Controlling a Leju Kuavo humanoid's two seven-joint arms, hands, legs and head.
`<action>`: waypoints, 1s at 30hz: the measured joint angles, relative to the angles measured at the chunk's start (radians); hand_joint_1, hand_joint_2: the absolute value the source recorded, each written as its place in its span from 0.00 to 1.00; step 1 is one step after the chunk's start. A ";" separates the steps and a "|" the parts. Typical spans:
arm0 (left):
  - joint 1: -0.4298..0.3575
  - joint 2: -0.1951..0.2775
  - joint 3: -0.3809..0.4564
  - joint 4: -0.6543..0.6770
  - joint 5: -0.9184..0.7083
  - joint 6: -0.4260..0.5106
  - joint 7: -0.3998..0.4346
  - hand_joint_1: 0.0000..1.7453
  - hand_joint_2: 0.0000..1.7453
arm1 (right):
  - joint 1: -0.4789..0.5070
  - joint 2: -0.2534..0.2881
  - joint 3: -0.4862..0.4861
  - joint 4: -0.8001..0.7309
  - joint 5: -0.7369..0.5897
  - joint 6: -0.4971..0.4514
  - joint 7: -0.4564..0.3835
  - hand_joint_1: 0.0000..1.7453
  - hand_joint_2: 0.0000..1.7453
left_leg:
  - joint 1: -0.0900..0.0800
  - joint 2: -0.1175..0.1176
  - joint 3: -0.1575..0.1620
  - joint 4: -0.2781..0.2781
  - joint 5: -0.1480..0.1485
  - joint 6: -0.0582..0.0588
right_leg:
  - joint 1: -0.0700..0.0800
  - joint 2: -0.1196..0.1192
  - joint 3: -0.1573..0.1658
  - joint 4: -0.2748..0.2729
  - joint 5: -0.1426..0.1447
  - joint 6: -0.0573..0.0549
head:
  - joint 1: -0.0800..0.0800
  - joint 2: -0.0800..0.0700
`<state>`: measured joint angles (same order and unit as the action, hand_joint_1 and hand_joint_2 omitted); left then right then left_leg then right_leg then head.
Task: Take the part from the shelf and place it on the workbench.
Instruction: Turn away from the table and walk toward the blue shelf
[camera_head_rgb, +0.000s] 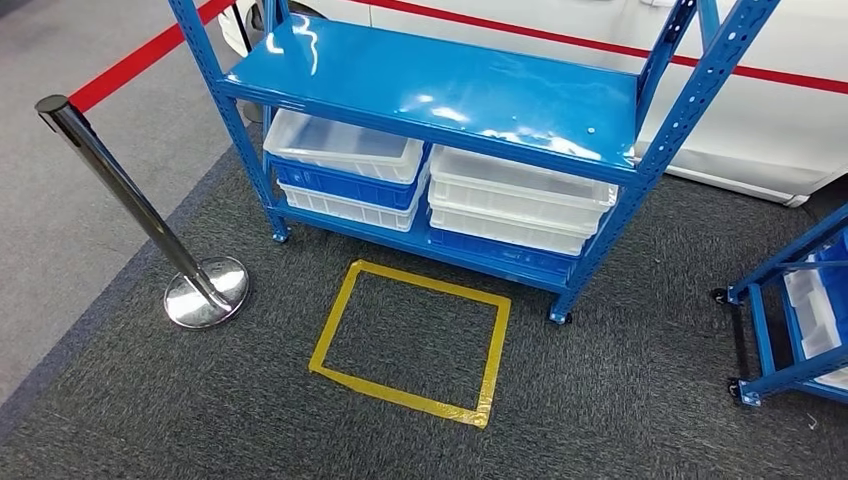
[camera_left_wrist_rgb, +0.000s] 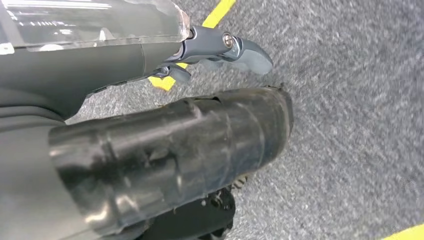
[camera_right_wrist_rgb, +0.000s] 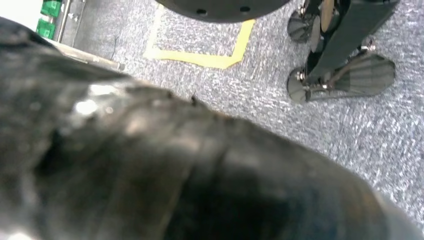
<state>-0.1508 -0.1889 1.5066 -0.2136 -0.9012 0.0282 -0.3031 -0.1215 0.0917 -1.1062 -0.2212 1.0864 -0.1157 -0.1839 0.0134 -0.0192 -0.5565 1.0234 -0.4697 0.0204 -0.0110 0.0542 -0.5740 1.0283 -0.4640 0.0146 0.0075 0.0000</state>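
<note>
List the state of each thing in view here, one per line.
Shelf: upright, top deck bare.
White bins: stacked on the lower level with blue bins.
Yellow tape rectangle: on the carpet, nothing inside.
Stanchion: standing.
Left hand: hanging over carpet, fingers partly in view.
Right hand: blurred, unreadable.

A blue metal shelf (camera_head_rgb: 440, 95) stands on grey carpet floor (camera_head_rgb: 620, 400), its glossy top board bare and reflecting light. On its lower board sit two stacks of shallow bins: a clear bin (camera_head_rgb: 340, 145) over a blue bin (camera_head_rgb: 345, 187) and a white bin (camera_head_rgb: 345, 210) on one side, white bins (camera_head_rgb: 515, 200) over a blue bin (camera_head_rgb: 500, 252) on the other. A yellow tape rectangle (camera_head_rgb: 410, 340) is stuck to the carpet just in front of the shelf. A chrome stanchion (camera_head_rgb: 200, 290) stands on the carpet beside it. Under the left hand (camera_left_wrist_rgb: 235, 50) lies carpet with a strip of the yellow tape just beyond the fingers
</note>
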 joint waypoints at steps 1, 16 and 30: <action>0.000 0.000 0.000 0.000 0.000 0.000 0.000 0.00 0.00 | 0.000 0.000 0.000 0.000 0.000 0.000 0.000 0.00 0.00 | 0.001 0.006 0.002 -0.005 0.003 0.007 | -0.001 -0.006 -0.003 0.008 -0.006 0.005 | 0.000 0.000; -0.001 -0.002 0.000 0.000 0.007 0.000 -0.002 0.00 0.00 | -0.003 -0.001 0.000 0.000 0.000 -0.001 -0.003 0.00 0.00 | 0.000 0.074 0.017 -0.003 -0.015 -0.016 | 0.007 -0.074 0.006 -0.012 0.003 -0.019 | 0.001 0.000; 0.001 0.000 0.000 0.000 0.009 0.000 -0.004 0.00 0.00 | -0.002 0.003 -0.001 0.000 0.000 -0.002 -0.005 0.00 0.00 | -0.002 -0.006 0.004 0.000 -0.004 -0.004 | 0.007 0.011 -0.001 0.000 0.002 -0.012 | 0.001 0.000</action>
<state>-0.1501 -0.1886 1.5064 -0.2136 -0.8927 0.0281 -0.3076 -0.1235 0.0945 -1.1070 -0.2211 1.0863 -0.1182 -0.1885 0.0110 -0.0255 -0.5524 1.0232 -0.4734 0.0163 -0.0044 0.0653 -0.5748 1.0281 -0.4625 0.0031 0.0081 0.0000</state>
